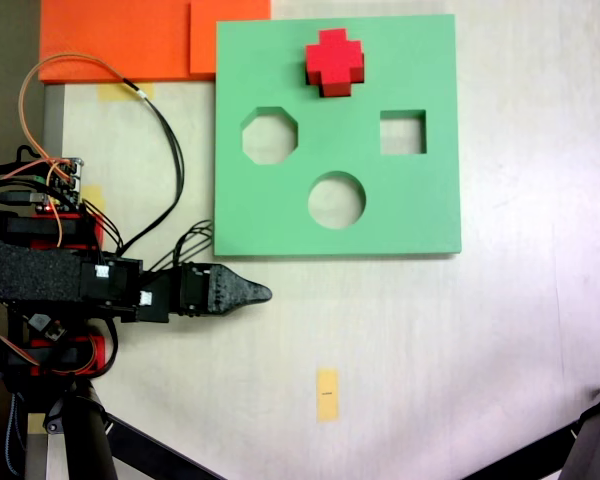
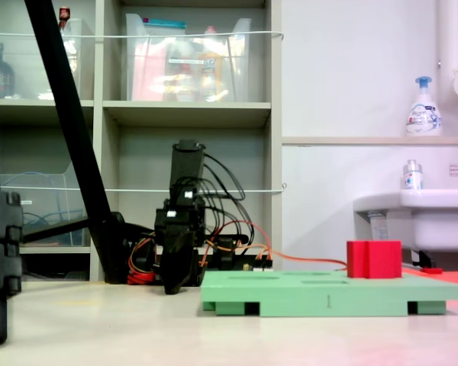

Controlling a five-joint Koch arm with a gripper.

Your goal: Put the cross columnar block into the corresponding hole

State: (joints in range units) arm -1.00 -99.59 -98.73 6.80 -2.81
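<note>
- From above in a fixed view, the cross columnar block point(image 1: 334, 62) is seen standing on the green foam board point(image 1: 420, 210), over where the corresponding hole would lie, so insertion is judged done or nearly so. The gripper point(image 1: 264, 293) lies off the board, holding nothing; its opening cannot be told.
- In a fixed view from table level, the block protrudes above the board; perhaps pressing down is called for next.

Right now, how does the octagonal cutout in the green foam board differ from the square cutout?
The octagonal cutout has eight sides and sits nearer the left edge of the flat green foam board in a fixed view; the square cutout has four sides, sits nearer the right edge and looks slightly smaller. Both are empty, showing the pale table through them, and lie below the bright red cross-shaped foam block.
</note>
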